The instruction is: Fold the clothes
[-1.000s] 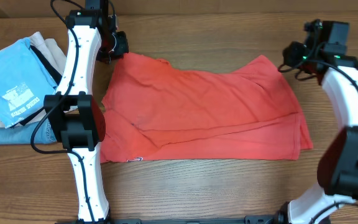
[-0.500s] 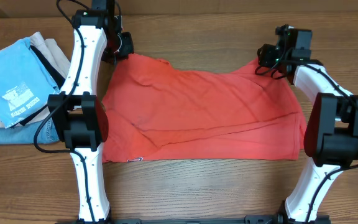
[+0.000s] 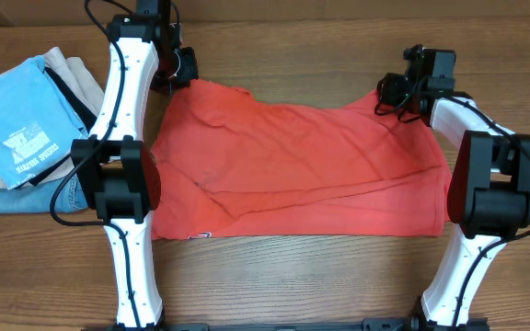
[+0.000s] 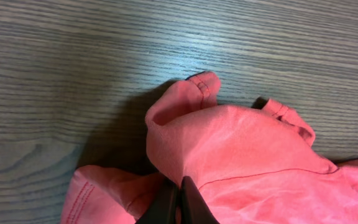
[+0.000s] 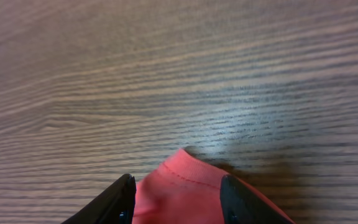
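L claw (image 4: 180,199) pinched tight on a bunched corner of the red tee (image 3: 302,170), at its far-left edge. R claw (image 5: 178,200) partly apart, fingers either side of the tee's far-right corner, not clamped. Tee lies spread mid-table (image 3: 339,285) btwn both arms, w/ a long crease across. Folded stack (image 3: 21,129) sits off to the left, apart from tee.

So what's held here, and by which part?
Left gripper pinches the red T-shirt by its far left corner; right gripper holds nothing, jaws open around the opposite corner.
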`<act>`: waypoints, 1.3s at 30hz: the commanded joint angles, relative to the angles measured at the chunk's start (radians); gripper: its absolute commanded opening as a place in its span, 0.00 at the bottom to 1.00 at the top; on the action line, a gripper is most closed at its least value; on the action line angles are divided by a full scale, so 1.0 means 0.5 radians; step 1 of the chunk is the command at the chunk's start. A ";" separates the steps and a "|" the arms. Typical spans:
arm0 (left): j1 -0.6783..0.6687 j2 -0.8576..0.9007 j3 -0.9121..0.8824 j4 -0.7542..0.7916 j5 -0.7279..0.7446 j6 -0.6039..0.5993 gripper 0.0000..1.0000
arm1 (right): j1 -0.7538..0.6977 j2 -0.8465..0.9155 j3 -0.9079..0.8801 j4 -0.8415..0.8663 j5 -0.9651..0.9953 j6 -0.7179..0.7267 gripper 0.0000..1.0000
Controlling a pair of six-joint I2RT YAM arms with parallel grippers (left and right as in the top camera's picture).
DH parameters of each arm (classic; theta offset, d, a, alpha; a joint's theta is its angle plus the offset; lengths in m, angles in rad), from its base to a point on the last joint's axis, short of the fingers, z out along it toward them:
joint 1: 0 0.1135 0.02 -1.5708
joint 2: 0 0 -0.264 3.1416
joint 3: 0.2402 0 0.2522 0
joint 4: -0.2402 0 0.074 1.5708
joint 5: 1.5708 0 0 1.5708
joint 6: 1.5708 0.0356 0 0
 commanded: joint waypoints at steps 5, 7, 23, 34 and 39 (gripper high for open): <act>-0.008 -0.033 0.001 -0.001 -0.005 -0.021 0.04 | -0.004 0.072 0.027 0.078 0.005 0.008 0.39; -0.008 -0.033 0.001 0.000 -0.005 -0.021 0.04 | -0.004 0.072 0.027 0.090 0.014 0.009 0.26; -0.008 -0.033 0.001 -0.029 -0.005 -0.021 0.04 | -0.004 0.072 0.027 0.249 0.073 0.041 0.57; -0.008 -0.033 0.001 -0.031 -0.005 -0.021 0.04 | 0.002 0.141 0.027 0.150 0.103 0.037 0.55; -0.008 -0.033 0.001 -0.032 -0.005 -0.021 0.04 | 0.000 0.141 0.028 0.134 0.104 0.038 0.04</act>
